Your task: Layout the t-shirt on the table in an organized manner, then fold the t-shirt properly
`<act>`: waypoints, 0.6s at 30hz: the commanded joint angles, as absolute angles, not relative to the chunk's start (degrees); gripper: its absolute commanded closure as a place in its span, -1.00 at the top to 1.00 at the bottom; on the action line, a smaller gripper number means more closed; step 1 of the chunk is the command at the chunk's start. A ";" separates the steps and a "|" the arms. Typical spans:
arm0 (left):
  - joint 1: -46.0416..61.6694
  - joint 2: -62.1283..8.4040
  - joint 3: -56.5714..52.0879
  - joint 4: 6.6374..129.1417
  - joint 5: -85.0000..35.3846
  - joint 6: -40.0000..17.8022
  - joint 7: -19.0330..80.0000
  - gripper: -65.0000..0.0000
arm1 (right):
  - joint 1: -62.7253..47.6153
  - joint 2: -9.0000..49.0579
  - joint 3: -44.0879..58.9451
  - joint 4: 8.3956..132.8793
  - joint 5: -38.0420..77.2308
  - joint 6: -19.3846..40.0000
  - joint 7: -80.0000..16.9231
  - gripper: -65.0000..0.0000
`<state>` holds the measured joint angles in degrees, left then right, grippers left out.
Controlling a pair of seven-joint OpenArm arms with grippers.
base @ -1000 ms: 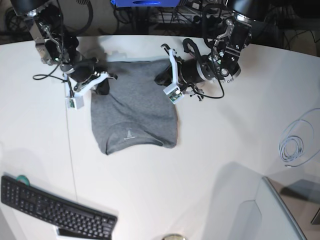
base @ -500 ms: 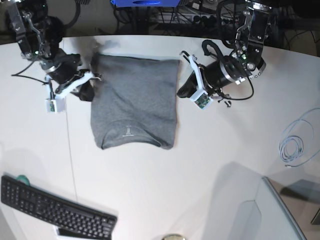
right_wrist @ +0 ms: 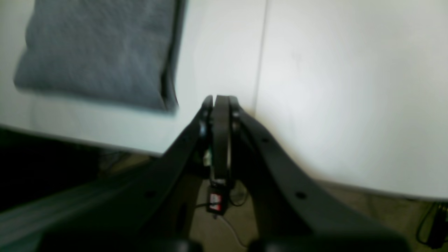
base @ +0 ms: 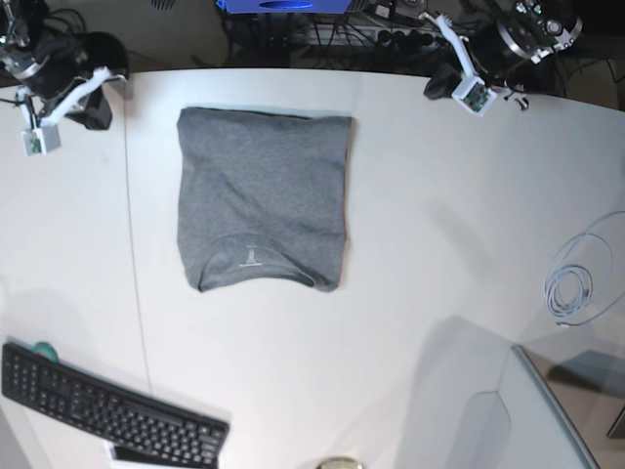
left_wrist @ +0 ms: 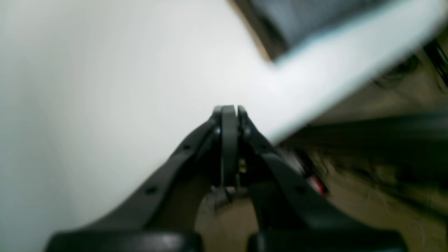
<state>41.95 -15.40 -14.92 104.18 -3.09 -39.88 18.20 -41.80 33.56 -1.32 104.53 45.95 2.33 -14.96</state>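
The grey t-shirt (base: 262, 200) lies folded into a neat rectangle on the white table (base: 430, 244), with the neck label print facing up near its front edge. My left gripper (base: 437, 88) is shut and empty at the table's far right edge, well clear of the shirt. In the left wrist view the gripper (left_wrist: 229, 109) hangs over the table edge (left_wrist: 315, 91). My right gripper (base: 105, 100) is shut and empty at the far left corner. In the right wrist view the gripper (right_wrist: 220, 98) sits beside a corner of the shirt (right_wrist: 98, 52), not touching it.
A black keyboard (base: 107, 410) lies at the front left. A coiled pale cable (base: 571, 283) lies at the right. A white-grey panel (base: 532, 410) fills the front right corner. A thin dark seam (base: 132, 244) runs down the table left of the shirt.
Both grippers have moved away from the shirt's far edge and pulled back and outward to the table's far corners. The shirt's far edge now lies flat and straight.
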 commanded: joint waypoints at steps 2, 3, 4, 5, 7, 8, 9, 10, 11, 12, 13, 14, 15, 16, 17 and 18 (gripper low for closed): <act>46.11 -15.52 -15.16 105.10 -3.91 -40.00 15.34 -1.00 | -46.46 34.86 -0.48 105.45 46.20 5.49 -14.64 -1.00; 48.13 -15.25 -15.16 105.10 -3.91 -40.00 14.64 -1.00 | -48.92 35.03 -0.31 105.19 46.20 6.73 -14.64 -1.00; 49.89 -15.16 -15.16 104.75 -3.91 -40.00 14.02 -1.00 | -50.77 35.21 -0.31 105.01 46.11 7.78 -14.73 -1.00; 51.65 -15.16 -14.99 103.96 -3.91 -40.00 13.32 -1.00 | -52.88 35.21 -0.31 104.84 45.93 8.75 -14.73 -1.00; 54.20 -15.16 -14.64 101.49 -3.91 -40.00 11.30 -1.00 | -56.13 35.21 -0.40 104.75 42.86 10.86 -16.48 -1.00; 55.16 -14.99 -14.55 99.65 -3.91 -40.00 9.80 -1.00 | -57.27 34.95 -0.57 104.57 40.13 12.09 -17.71 -1.00; 55.87 -14.20 -14.55 97.27 -3.91 -40.00 8.22 -1.00 | -58.07 34.68 -0.66 104.40 37.41 13.41 -19.12 -1.00; 56.22 -13.41 -14.55 94.81 -3.82 -40.00 6.46 -1.00 | -58.33 33.98 -1.27 103.78 35.03 14.46 -20.62 -1.00; 56.31 -12.53 -14.73 91.56 -3.82 -40.00 4.35 -1.00 | -58.24 32.75 -2.51 102.55 32.13 15.60 -22.46 -1.00; 56.22 -12.09 -14.64 87.96 -3.82 -40.00 2.33 -1.00 | -57.89 31.78 -3.47 100.97 29.67 16.48 -23.69 -1.00; 55.96 -11.91 -14.55 83.65 -3.82 -40.00 -0.13 -1.00 | -56.48 30.81 -4.53 98.59 27.12 17.36 -24.84 -1.00; 55.16 -11.74 -14.37 79.25 -3.74 -40.00 -2.86 -1.00 | -54.90 29.58 -6.11 95.34 25.10 18.51 -25.80 -1.00; 53.85 -11.12 -13.23 74.33 -3.47 -40.00 -5.93 -1.00 | -52.97 28.53 -7.78 91.56 23.25 20.00 -26.24 -1.00; 52.53 -10.95 -12.00 69.93 -2.42 -40.00 -8.40 -1.00 | -51.12 27.91 -9.19 87.87 21.93 21.23 -26.24 -1.00; 51.12 -10.86 -10.95 64.75 -0.84 -40.00 -10.95 -1.00 | -48.92 27.47 -10.59 83.65 20.79 22.37 -26.15 -1.00; 49.36 -10.68 -9.98 60.00 1.01 -40.00 -13.32 -1.00 | -46.81 27.30 -12.00 79.78 20.09 23.25 -26.15 -1.00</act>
<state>47.99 -10.79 -9.82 58.81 1.78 -39.40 -12.69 -45.80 26.30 -12.47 78.65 20.32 23.29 -26.35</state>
